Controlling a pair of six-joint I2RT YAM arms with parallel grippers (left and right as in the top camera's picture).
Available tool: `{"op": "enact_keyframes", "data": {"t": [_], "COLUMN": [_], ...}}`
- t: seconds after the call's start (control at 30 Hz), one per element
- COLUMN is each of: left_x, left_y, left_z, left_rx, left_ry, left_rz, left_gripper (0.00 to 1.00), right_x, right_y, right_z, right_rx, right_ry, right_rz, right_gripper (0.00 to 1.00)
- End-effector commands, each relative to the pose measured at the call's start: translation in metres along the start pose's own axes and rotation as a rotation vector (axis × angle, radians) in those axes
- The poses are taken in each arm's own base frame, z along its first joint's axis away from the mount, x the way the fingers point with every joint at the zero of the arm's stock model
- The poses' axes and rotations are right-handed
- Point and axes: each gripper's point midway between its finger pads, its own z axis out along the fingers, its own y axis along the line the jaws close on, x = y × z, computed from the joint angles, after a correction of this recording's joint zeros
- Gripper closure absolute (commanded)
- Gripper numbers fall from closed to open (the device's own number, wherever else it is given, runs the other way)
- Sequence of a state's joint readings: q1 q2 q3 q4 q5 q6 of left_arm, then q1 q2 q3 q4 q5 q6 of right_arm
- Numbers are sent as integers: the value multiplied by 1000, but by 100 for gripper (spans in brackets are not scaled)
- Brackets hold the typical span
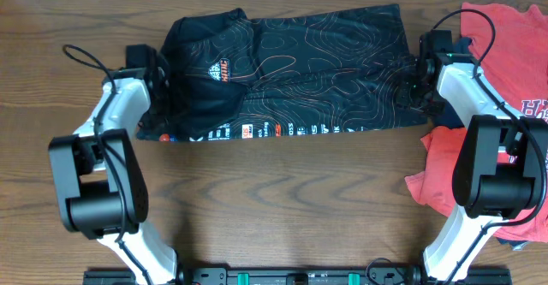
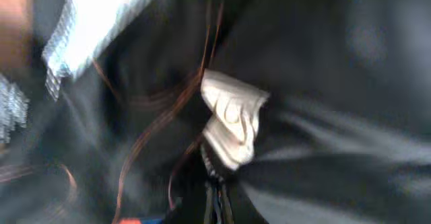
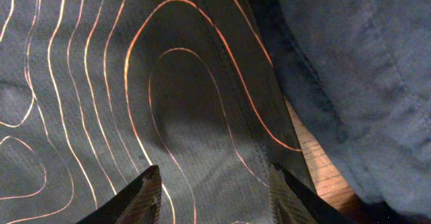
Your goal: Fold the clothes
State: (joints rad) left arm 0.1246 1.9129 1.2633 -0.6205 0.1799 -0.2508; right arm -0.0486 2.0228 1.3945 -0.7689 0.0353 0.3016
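Right tool (image 3: 213, 183) sits spread over the jersey (image 1: 291, 62) hem; left tool (image 1: 157, 78) is nearly shut. Slick fabric could slip, skewing the fold.

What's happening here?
Two arms are at a black shiny jersey with orange contour lines lying on the wooden table. The left gripper is at its left end. The right gripper is at its right end, fingers apart over the fabric. A red T-shirt and a navy garment lie to the right.
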Motion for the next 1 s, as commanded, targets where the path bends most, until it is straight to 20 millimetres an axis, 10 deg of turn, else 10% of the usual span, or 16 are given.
{"op": "enact_keyframes", "data": {"t": [0.0, 0.07, 0.13, 0.2, 0.57, 0.97], "left_x": [-36, -38, -35, -28, -2, 9], "left_y": [-8, -9, -8, -5, 91, 83], "left_z": [-32, -32, -32, -31, -40, -14], "left_rx": [35, 38, 34, 22, -219, -81], "left_ry": [-142, -149, -138, -109, 6, 41], "left_rz": [-17, -30, -31, -31, -196, -224], "left_gripper": [94, 89, 45, 26, 12, 10], "right_x": [-1, -1, 0, 0, 0, -1], "right_y": [-6, -6, -6, -7, -7, -6], "right_z": [3, 3, 3, 3, 3, 3], "right_rx": [16, 16, 17, 17, 17, 16], "right_ry": [1, 1, 3, 3, 3, 1], "right_rz": [-1, -1, -1, -1, -1, -1], "right_gripper": [51, 51, 50, 50, 50, 50]}}
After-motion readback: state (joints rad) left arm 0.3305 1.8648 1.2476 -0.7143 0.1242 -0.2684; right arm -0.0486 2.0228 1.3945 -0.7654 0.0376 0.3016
